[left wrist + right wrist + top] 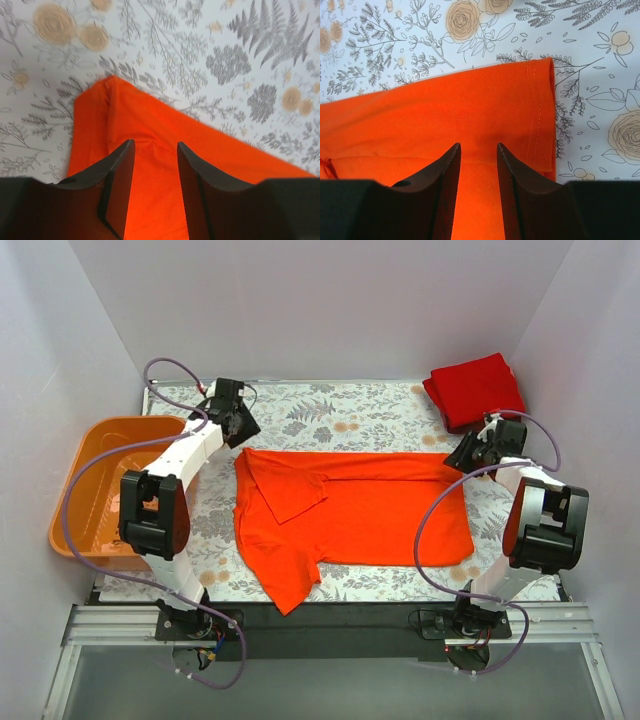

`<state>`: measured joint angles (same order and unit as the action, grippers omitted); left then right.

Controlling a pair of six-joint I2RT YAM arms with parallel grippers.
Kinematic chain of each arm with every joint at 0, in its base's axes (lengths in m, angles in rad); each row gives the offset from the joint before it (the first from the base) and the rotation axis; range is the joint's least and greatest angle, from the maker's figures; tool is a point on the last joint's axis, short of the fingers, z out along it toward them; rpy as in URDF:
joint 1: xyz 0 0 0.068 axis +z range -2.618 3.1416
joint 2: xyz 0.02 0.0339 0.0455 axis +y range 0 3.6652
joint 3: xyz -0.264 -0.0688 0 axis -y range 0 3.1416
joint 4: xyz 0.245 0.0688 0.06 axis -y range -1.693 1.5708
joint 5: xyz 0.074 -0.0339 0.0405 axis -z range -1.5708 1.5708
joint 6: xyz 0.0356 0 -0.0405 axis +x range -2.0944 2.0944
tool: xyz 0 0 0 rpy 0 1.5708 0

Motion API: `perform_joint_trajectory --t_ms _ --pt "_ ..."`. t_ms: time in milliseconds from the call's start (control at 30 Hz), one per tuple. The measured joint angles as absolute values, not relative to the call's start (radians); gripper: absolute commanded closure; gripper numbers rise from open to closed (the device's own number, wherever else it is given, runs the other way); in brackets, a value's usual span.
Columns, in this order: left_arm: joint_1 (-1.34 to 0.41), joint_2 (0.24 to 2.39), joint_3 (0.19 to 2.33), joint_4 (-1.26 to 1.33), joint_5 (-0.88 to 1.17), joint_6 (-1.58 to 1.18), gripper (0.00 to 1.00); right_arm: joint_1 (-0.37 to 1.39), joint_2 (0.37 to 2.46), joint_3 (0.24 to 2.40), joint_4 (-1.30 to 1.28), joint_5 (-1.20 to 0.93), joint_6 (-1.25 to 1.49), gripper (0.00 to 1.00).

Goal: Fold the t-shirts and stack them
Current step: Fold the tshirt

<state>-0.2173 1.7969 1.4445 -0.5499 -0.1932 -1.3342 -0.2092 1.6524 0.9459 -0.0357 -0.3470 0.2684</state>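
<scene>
orange-red t-shirt (370, 515) part-folded, darker t-shirt (475, 390) apparently folded

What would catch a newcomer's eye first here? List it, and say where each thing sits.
The bright orange-red t-shirt lies spread across the middle of the floral table, with the left hand and right hand at its far corners. Next come the deeper red t-shirt, folded at the far right corner, and the orange basket at the left edge.

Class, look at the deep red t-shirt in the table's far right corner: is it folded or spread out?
Folded. The deep red t-shirt sits as a compact, thick bundle, with no sleeves spread out.
</scene>
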Motion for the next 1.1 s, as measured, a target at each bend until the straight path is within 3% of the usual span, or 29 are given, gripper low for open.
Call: perform_joint_trajectory --t_ms 67,300,733,867,1000,1100 --pt "-0.243 1.794 1.416 -0.546 -0.189 -1.335 0.66 -0.209 1.663 0.945 -0.035 -0.347 0.271 0.59" --pt "-0.265 1.844 1.352 -0.595 -0.225 -1.373 0.62 -0.209 1.714 0.939 -0.032 -0.347 0.271 0.59" --pt "-0.25 1.933 1.349 -0.59 -0.265 -1.432 0.64 -0.209 1.761 0.935 -0.012 -0.351 0.269 0.59" --pt "-0.25 1.966 1.349 -0.582 -0.262 -1.436 0.73 -0.209 1.766 0.935 0.003 -0.353 0.266 0.59" --pt "-0.25 1.967 1.35 -0.57 -0.263 -1.431 0.92 -0.209 1.769 0.935 0.011 -0.355 0.266 0.59" --pt "-0.25 1.967 1.351 -0.577 -0.272 -1.425 0.97 -0.211 1.77 0.935 0.015 -0.355 0.266 0.59"
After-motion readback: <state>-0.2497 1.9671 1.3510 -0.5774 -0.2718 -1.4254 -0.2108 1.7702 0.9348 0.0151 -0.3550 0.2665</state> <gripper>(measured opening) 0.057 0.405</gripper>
